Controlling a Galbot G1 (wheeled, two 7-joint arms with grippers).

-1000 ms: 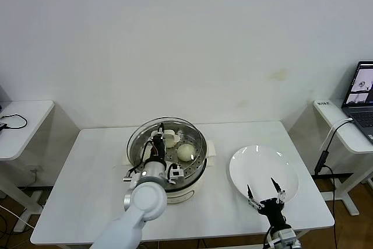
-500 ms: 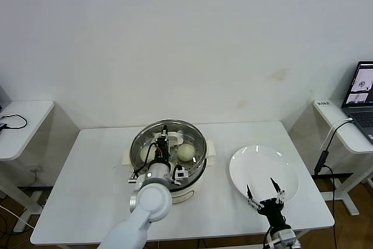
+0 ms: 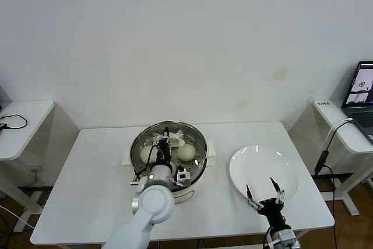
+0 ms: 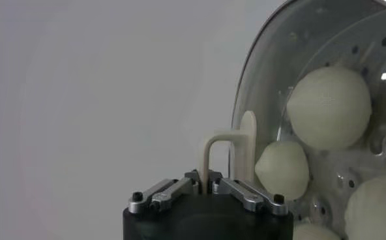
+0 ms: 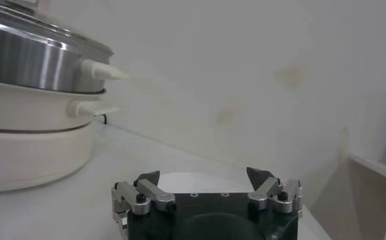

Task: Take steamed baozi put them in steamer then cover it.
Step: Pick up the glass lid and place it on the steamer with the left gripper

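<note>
Steamer (image 3: 198,170): round polished steel on a white base, mid-tabletop (image 3: 87,167). Baozi (image 3: 186,152): smooth cream domes on its perforated tray. Cover (image 4: 258,98): clear glass, metal-rimmed, on the steamer; left end effector (image 4: 209,186) clamps its cream handle (image 4: 229,156). Right end effector (image 3: 263,193): spread open over the flat white plate (image 3: 256,164).

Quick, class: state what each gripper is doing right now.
Left gripper: shut on the cover's handle, over the steamer.
Right gripper: open, holding nothing, above the plate.

White tabletop (image 3: 87,167) carrying two items. The steamer (image 3: 195,170) stands on its white base near the centre. A white plate (image 3: 262,164) lies apart, toward the robot's right.
</note>
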